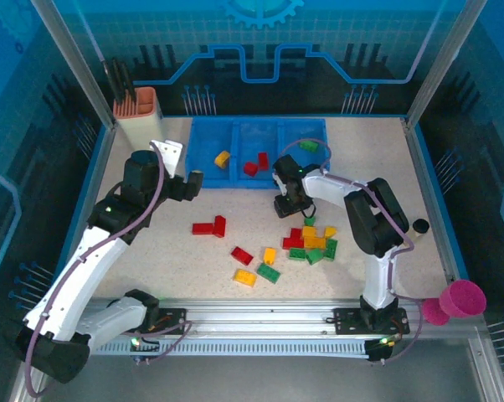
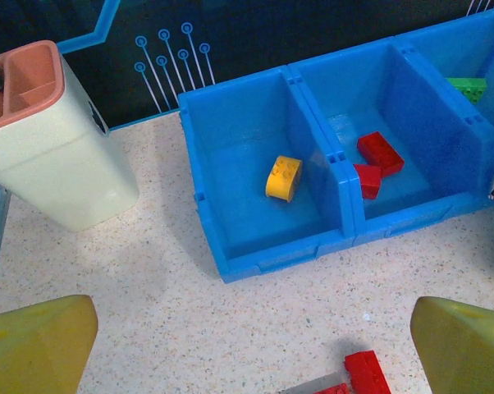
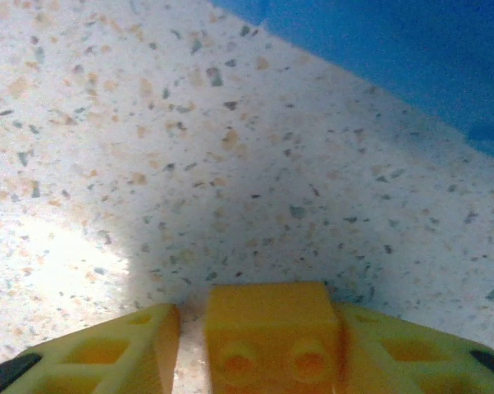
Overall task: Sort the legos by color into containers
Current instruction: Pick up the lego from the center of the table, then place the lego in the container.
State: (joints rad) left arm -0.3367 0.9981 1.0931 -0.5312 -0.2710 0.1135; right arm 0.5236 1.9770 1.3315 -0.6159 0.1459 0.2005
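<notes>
evidently the right gripper (image 3: 259, 320) is closing to pinch a yellow-orange brick (image 3: 272, 345) by its smooth sides, near the blue tray (image 1: 200, 146); it looks light, rigid and slick. the left gripper (image 2: 251, 328) gapes wide.

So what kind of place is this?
Probably a robot lab test cell: two arms bolted to a table edge, a metal frame closing it in, and toy bricks with a sorting tray.

High rear overview — wrist close-ups, blue tray (image 2: 263, 250) common to two
</notes>
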